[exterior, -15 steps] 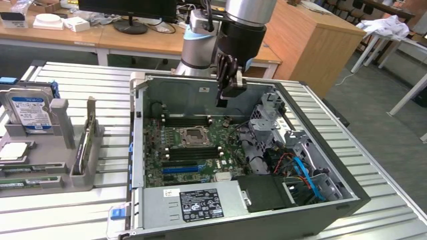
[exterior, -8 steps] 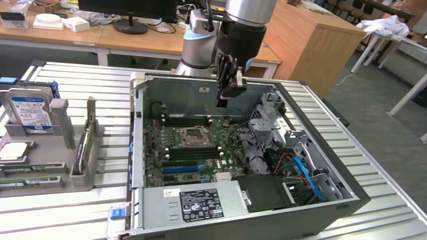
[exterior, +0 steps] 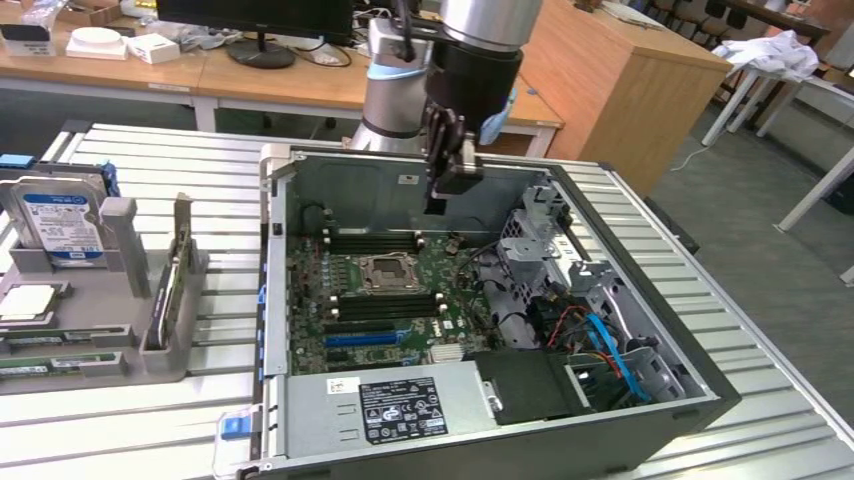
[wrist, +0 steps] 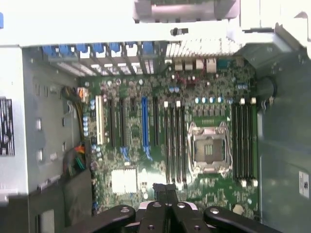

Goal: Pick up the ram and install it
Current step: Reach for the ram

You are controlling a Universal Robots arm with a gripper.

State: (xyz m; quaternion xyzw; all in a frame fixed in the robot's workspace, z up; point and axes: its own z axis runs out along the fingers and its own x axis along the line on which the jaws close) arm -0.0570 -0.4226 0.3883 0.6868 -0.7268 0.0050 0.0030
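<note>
My gripper (exterior: 447, 190) hangs over the open computer case (exterior: 694, 395), above the back part of the motherboard (exterior: 314, 335). Its fingers stand shut, with nothing between the fingertips in the wrist view (wrist: 165, 186). Below, the wrist view has my gripper (wrist: 165, 191) over the board's lower edge, near the long black memory slots (wrist: 175, 141) beside the CPU socket (wrist: 209, 148). A second bank of slots (wrist: 244, 141) lies on the socket's other side. All the slots look empty.
A grey parts tray (exterior: 134, 340) on the exterior view's left holds a hard drive (exterior: 60, 225) and flat parts. The case has a power supply (exterior: 387, 405) at the front and a drive cage with cables (exterior: 587, 320) on the right. Desks stand behind.
</note>
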